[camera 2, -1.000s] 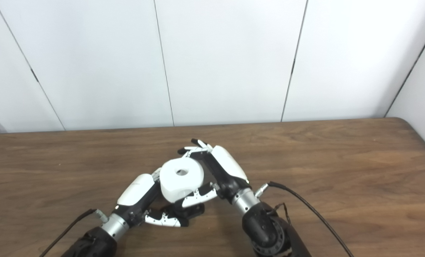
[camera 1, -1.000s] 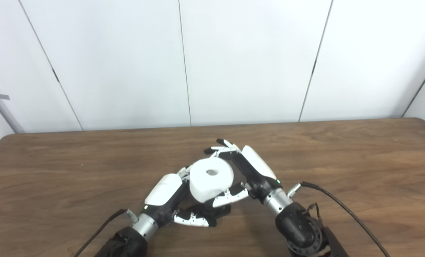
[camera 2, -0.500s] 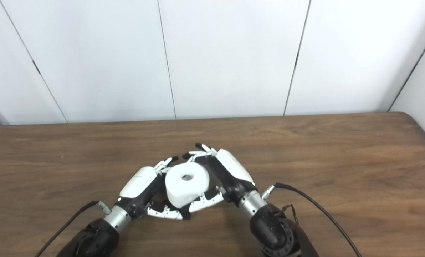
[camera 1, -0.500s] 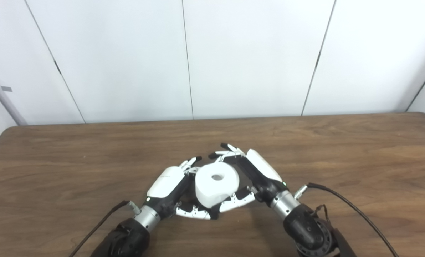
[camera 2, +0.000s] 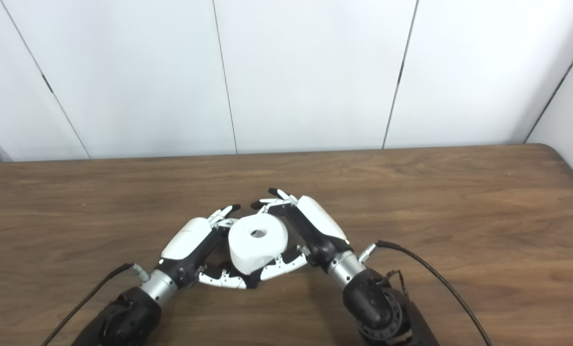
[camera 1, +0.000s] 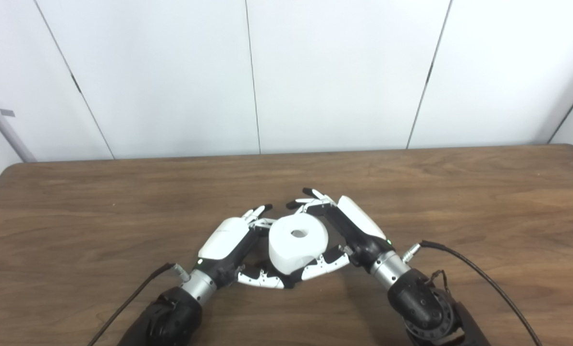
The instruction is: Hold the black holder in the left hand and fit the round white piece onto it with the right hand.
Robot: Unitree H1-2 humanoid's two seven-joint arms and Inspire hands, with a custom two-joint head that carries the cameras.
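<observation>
The white piece (camera 1: 297, 242) stood between the two hands, low over the table (camera 1: 459, 202), with its round top face and centre hole turned upward. The right hand (camera 1: 351, 230) lay against the piece's right side. Its fingers (camera 1: 310, 202) curled around the far edge of the piece and its thumb (camera 1: 326, 265) reached under the near lower edge, so the hand was closed on the piece. The left hand (camera 1: 226, 240) lay against the piece's left side, palm toward it. Its fingers (camera 1: 257, 214) extended past the far left edge of the piece and its thumb (camera 1: 260, 278) pointed rightward below the piece, close to the right thumb. A small dark part showed under the piece between the two thumbs. Whether that part was the holder, and whether the left hand gripped it, could not be told, because the piece covered it. A cable (camera 1: 479, 283) ran from the right wrist across the table toward the near right edge.
</observation>
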